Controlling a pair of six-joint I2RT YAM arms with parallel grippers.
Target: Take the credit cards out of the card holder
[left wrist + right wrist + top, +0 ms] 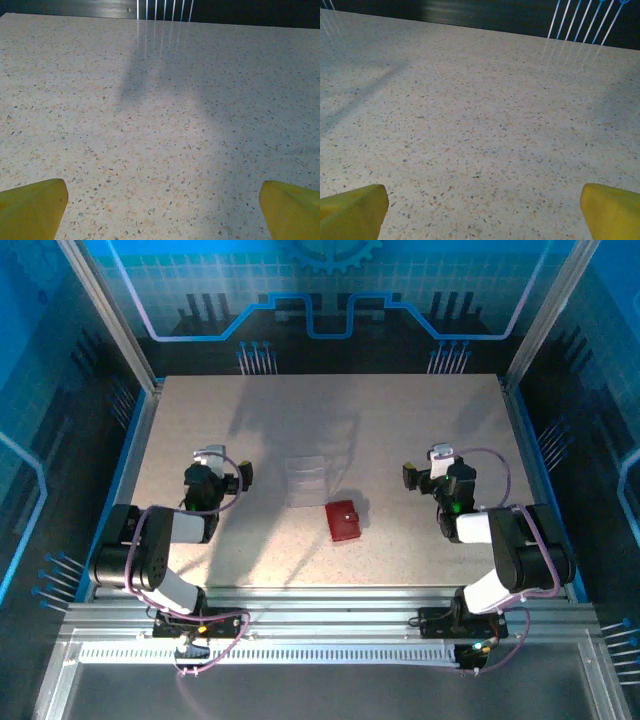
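**Both end effectors wide open, holding nothing; card holder shut on counter**

Top view: red card holder (343, 521) lies flat and closed on the speckled counter (400, 410), toward 6 o'clock from the counter's middle, between the two arms. Its small clasp tab sits on the 3 o'clock side. A clear plastic tray (305, 481) sits at the holder's 11 o'clock, near it but not touching.

The left arm's wrist is at the holder's 9–10 o'clock and the right arm's wrist at its 2–3 o'clock, both well apart from it and aimed toward 12 o'clock.

Left wrist view: left end effector (161, 210) is spread fully, with yellow fingers (31, 212) at the bottom corners and bare counter between them.

Right wrist view: right end effector (482, 210) is the same, with its fingers (612, 212) far apart and gripping nothing.
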